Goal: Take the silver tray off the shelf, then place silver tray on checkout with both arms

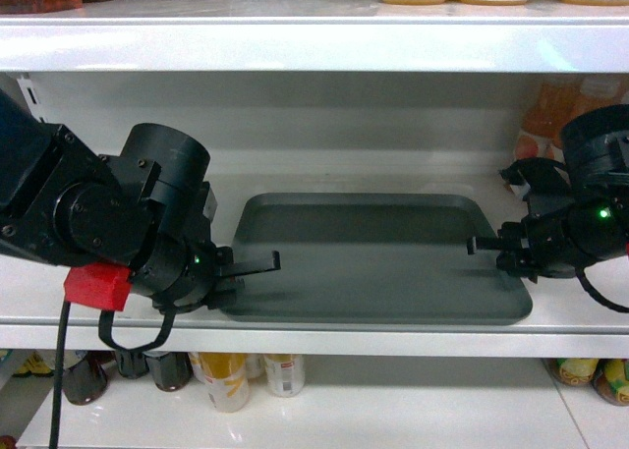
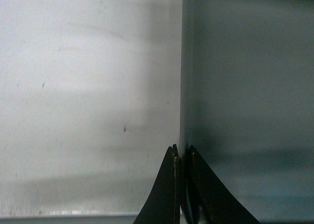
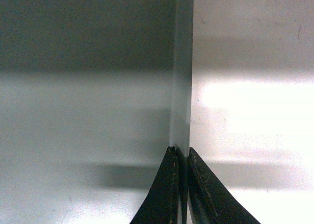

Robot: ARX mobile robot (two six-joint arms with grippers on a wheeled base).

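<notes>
I have the silver tray (image 1: 378, 257) lying flat on the shelf (image 1: 314, 339), the left gripper (image 1: 257, 263) pinching its left rim and the right gripper (image 1: 484, 243) its right rim, fingers pressed onto the edge in both wrist views; the grasp looks set. Next I judge an even lift and pull-out; the checkout is out of sight.

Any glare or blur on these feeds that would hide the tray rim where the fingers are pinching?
Head view: sharp enough; the flat silver tray lies in shade under the upper board, and the glossy white shelf shows mild sheen. Left wrist view: soft and dim, rim edge visible between the left gripper fingers. Right wrist view: bright glare on the shelf beside the rim, right gripper readable.
</notes>
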